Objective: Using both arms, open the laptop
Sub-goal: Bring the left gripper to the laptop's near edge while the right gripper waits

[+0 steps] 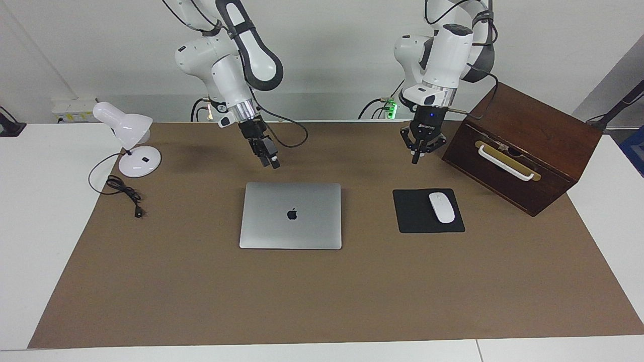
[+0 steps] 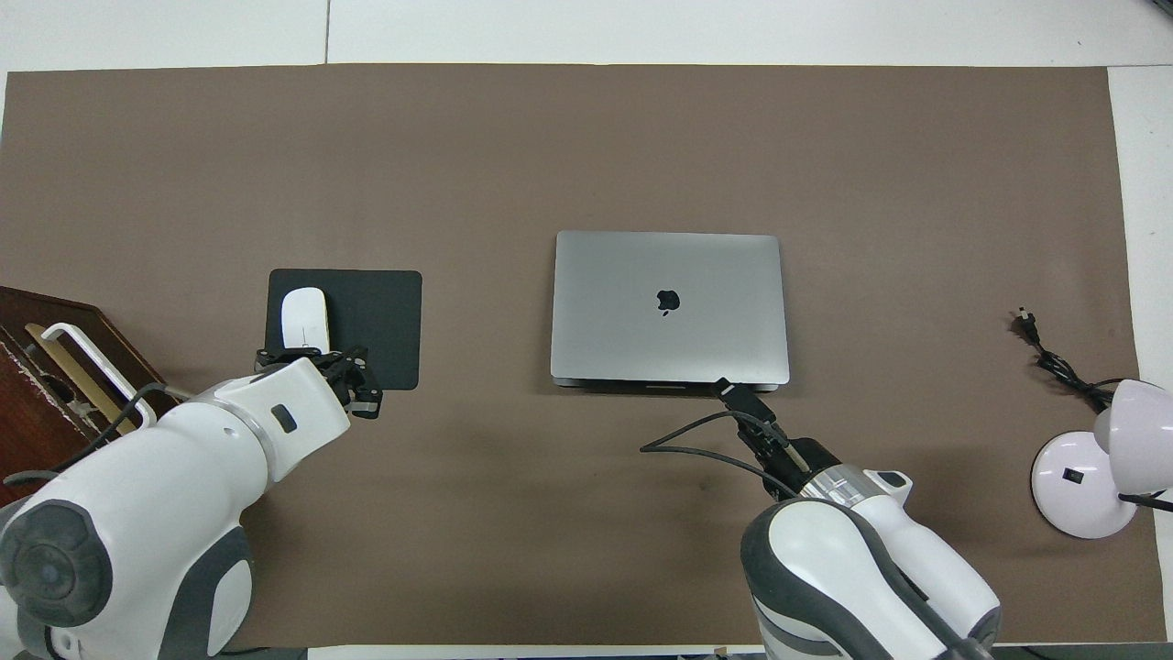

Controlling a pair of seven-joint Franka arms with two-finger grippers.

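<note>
MacBook laptop [image 1: 291,215]: closed, flat mid-counter. Step: approach. My right gripper [image 1: 269,162] hangs over its robot-side edge, my left gripper [image 1: 420,152] above the mouse pad [image 1: 420,217]; both jaws' state: cannot tell. Next: brace base, raise lid.

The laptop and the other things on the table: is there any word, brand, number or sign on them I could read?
No words or numbers can be read.
laptop: an apple logo on the shut lid, a sign with no text.
lamp base: a small dark mark, too small to read.
left claw: faint pale marking on the body above it, too small to read.
</note>
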